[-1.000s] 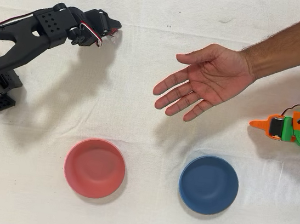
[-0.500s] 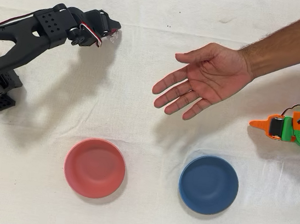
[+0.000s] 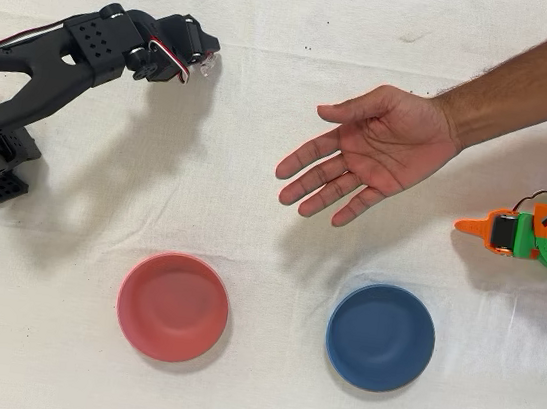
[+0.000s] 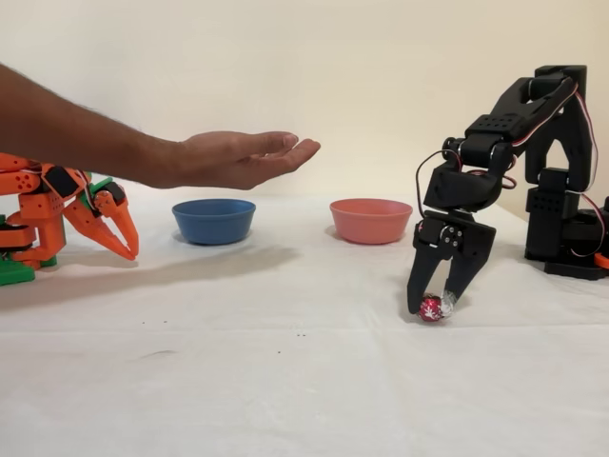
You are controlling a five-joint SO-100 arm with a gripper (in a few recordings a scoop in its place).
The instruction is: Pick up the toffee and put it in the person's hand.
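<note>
Black two-finger gripper (image 4: 433,303) points straight down at the white cloth-covered table (image 4: 285,381); fingers close in on either side of the toffee, tips at the cloth. Looks clamped on it, contact on both sides in the fixed view.

Toffee: small round candy in dark red wrapper with pale specks (image 4: 430,307), one clear crinkly twisted end sticking out to its 3 o'clock in the fixed view. It sits at table level between the fingertips; can't tell if it has left the cloth. In the overhead view only a glint of clear wrapper (image 3: 207,68) shows at the gripper tip (image 3: 204,59), mostly hidden under the black arm.

Person's bare hand, palm up, fingers spread (image 3: 370,157), on a hairy forearm, held in the air above the table, well apart from the gripper, at about its 3 o'clock in the overhead view.

Round pink plastic bowl (image 3: 172,306) at the gripper's 6 o'clock overhead; round blue plastic bowl (image 3: 380,337) at 3 o'clock of the pink one, below the hand. Both sit apart on the cloth. Idle orange arm (image 3: 537,235) at the overhead right edge.
</note>
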